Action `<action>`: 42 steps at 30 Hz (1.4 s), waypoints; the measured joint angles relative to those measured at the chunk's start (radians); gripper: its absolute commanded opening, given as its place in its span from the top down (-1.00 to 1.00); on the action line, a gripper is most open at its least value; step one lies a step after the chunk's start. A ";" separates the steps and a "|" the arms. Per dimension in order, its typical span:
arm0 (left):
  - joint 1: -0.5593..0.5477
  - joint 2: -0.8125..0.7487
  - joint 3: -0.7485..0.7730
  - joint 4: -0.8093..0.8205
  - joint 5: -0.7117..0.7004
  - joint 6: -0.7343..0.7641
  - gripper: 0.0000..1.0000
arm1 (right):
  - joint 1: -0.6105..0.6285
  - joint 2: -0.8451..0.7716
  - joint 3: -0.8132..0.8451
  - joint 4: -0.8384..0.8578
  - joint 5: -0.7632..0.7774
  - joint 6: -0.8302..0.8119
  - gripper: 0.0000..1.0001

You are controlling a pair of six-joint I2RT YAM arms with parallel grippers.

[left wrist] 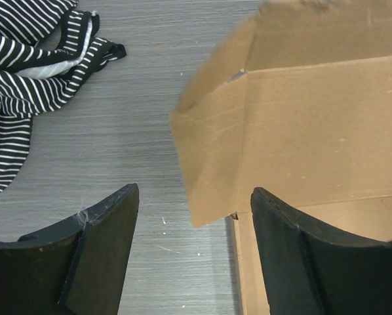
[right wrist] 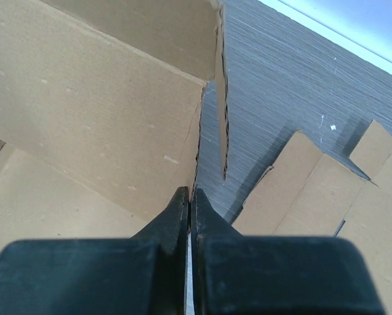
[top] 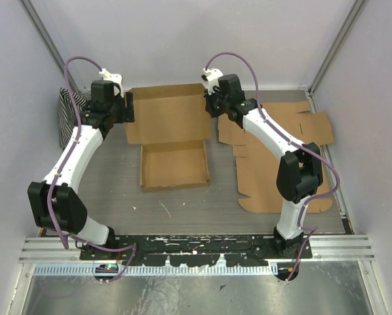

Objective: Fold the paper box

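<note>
The work surface is a grey wood-grain table inside a pale-walled enclosure. The paper box sits at its centre, partly formed: the tray walls stand up, and the lid panel lies open on the far side of the tray. The left gripper is at the lid's left edge with its jaws spread apart. In the left wrist view the lid's side flap hangs between them and neither finger touches it. The right gripper is at the lid's right edge with its fingers pressed together. The cardboard edge runs straight into the tips, so treat it as clamped on the lid's right side. Note that only one side is held. If you raise the lid now, expect it to twist about the clamped corner and drag the tray across the table. Close the left jaws on the flap first. If they close off-centre, they will crease or crush the flap instead of folding it on its score. Watch the right arm's sweep as well, because flat cardboard blanks lie directly beneath it, and a striped cloth lies just beside the left gripper, where it can snag.
</note>
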 measured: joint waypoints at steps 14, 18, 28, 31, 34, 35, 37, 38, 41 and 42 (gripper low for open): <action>0.061 0.055 -0.002 0.037 0.081 0.016 -0.47 | -0.003 -0.058 -0.047 -0.041 -0.068 -0.051 0.98; 0.080 0.082 -0.002 0.035 0.145 0.012 -0.36 | -0.003 -0.059 -0.047 -0.053 -0.074 -0.057 0.98; 0.082 0.084 -0.001 -0.001 0.304 -0.015 -0.01 | -0.010 -0.059 -0.047 -0.068 -0.083 -0.053 0.98; 0.082 0.084 0.006 -0.028 0.322 -0.023 0.28 | -0.010 -0.059 -0.047 -0.069 -0.084 -0.047 0.98; 0.082 0.093 0.043 -0.073 0.345 -0.037 0.71 | -0.011 -0.058 -0.038 -0.082 -0.084 -0.033 0.94; 0.082 0.097 0.056 -0.087 0.355 -0.043 0.78 | -0.012 -0.058 -0.032 -0.089 -0.084 -0.029 0.88; 0.081 0.105 0.087 -0.115 0.376 -0.048 0.82 | -0.012 -0.055 -0.011 -0.113 -0.089 -0.012 0.72; 0.080 0.108 0.105 -0.132 0.385 -0.048 0.85 | -0.012 -0.055 0.000 -0.126 -0.090 -0.005 0.65; 0.080 0.109 0.118 -0.142 0.406 -0.052 0.91 | -0.014 -0.055 0.030 -0.156 -0.098 0.016 0.54; 0.080 0.109 0.118 -0.142 0.413 -0.053 0.95 | -0.014 -0.055 0.036 -0.162 -0.099 0.017 0.52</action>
